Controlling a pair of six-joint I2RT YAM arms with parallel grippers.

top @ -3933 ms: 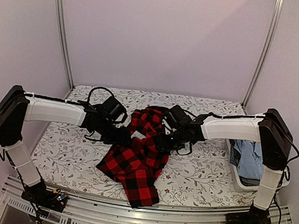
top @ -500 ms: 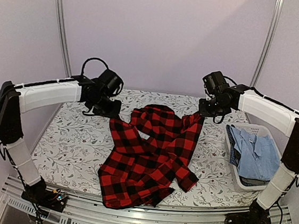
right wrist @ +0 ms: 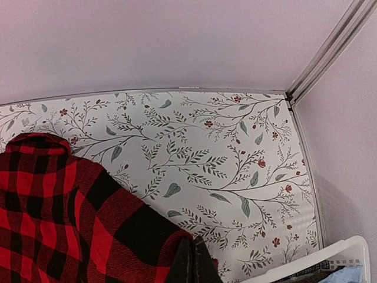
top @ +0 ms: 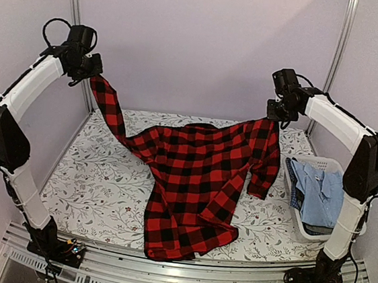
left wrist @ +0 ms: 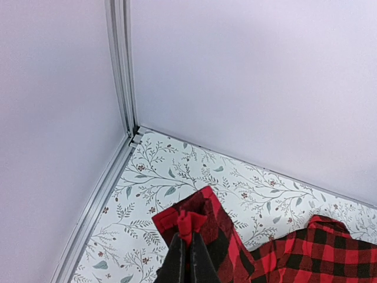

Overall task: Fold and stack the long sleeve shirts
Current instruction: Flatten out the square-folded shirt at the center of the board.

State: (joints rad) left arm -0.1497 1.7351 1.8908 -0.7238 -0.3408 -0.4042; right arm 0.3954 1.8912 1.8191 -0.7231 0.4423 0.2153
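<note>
A red-and-black checked long sleeve shirt hangs stretched between both arms, its lower part draped on the flowered table down to the front edge. High at the far left, my left gripper is shut on a sleeve cuff. At the far right, my right gripper is shut on the shirt's other upper edge. A second sleeve dangles below the right gripper. The collar faces the back wall.
A white basket at the table's right edge holds a blue shirt. Metal frame posts stand at the back corners, close to both raised grippers. The back wall is right behind the shirt.
Both grippers have risen and spread apart, the left one far up and to the left. The shirt went from a crumpled heap to hanging spread between them.
</note>
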